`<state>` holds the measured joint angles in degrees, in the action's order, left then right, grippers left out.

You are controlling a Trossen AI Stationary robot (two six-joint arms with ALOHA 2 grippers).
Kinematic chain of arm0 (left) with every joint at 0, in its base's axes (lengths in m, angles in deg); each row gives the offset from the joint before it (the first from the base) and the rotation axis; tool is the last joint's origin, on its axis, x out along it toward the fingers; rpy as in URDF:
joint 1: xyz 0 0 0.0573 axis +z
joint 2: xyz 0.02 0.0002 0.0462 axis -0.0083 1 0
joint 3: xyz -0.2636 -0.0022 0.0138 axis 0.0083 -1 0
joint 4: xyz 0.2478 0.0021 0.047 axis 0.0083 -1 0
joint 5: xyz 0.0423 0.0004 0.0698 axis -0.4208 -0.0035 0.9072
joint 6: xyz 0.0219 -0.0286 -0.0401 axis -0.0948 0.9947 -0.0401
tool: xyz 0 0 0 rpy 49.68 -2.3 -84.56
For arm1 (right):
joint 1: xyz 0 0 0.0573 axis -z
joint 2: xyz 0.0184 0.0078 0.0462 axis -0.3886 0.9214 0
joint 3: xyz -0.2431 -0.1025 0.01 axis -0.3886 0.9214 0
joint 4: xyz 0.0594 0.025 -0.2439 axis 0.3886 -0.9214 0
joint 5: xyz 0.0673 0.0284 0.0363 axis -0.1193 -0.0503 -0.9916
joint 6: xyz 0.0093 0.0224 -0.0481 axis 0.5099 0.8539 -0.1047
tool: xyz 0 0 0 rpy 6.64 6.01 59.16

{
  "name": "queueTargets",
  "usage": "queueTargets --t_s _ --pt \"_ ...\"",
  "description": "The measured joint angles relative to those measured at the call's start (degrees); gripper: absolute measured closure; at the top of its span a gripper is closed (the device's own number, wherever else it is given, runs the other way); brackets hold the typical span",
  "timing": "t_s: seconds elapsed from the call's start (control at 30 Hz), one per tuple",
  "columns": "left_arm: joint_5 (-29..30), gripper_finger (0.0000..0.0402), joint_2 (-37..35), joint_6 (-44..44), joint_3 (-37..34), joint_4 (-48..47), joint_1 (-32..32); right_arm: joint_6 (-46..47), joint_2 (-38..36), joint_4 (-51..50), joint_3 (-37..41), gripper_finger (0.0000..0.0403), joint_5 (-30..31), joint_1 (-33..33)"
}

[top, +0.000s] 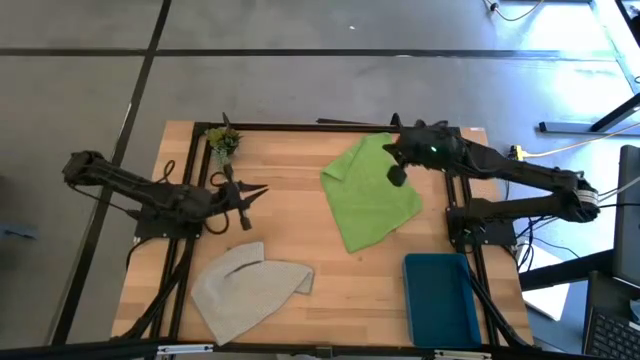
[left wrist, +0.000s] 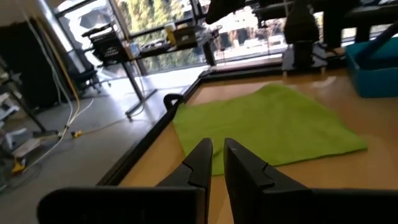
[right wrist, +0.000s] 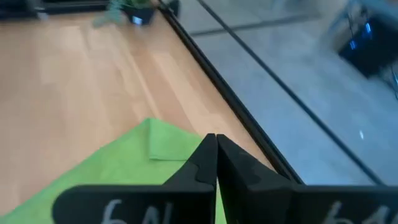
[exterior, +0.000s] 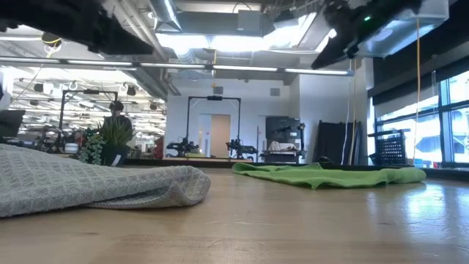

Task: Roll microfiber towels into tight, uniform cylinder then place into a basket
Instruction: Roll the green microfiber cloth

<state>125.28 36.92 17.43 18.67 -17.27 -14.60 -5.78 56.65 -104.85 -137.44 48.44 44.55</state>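
Observation:
The lime green towel (top: 370,200) lies spread flat on the table's far right part, one corner folded over; it also shows in the low view (exterior: 330,174). The grey-beige towel (top: 250,285) lies crumpled flat near the front left (exterior: 88,183). The teal bin (top: 440,300) stands at the front right. My right gripper (top: 397,174) hangs shut and empty above the green towel's far edge (right wrist: 124,168). My left gripper (top: 260,190) hovers left of the green towel (left wrist: 267,124), pointing at it, its fingers a narrow gap apart and empty.
A small green plant sprig (top: 222,140) stands at the table's far left corner. A black frame rail (top: 330,127) runs along the table's edges. Bare wood lies between the two towels.

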Motion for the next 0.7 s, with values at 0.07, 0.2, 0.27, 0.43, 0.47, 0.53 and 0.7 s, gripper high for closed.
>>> queueTargets --t_s 0.07,0.2,0.27,0.43,0.47,0.53,0.7 --pt "0.0 0.0372 1.1 2.8 0.5 0.1 1.4 0.0 3.5 -0.1 -1.7 0.0379 0.0 1.8" --pt "0.0 0.0372 1.5 5.3 0.8 0.1 2.4 0.3 9.5 -1.5 -4.7 0.0360 0.0 5.2" --pt "0.0 0.0372 1.5 5.4 0.8 0.1 2.4 0.4 11.8 -2.9 -6.2 0.0349 0.0 6.6" --pt "0.0 0.0372 1.2 5.4 0.8 0.1 2.4 3.2 16.4 -4.9 -9.2 0.0316 0.0 9.5" --pt "0.0 0.0372 1.2 5.4 0.8 0.1 2.4 3.5 17.2 -5.2 -9.7 0.0309 0.0 10.1" --pt "0.0 0.0372 1.2 5.4 0.8 0.1 2.4 4.5 19.0 -6.3 -10.5 0.0293 0.0 11.1" --pt "0.0 0.0372 1.2 5.4 0.8 0.1 2.3 7.3 23.6 -9.6 -12.9 0.0262 0.0 13.5"
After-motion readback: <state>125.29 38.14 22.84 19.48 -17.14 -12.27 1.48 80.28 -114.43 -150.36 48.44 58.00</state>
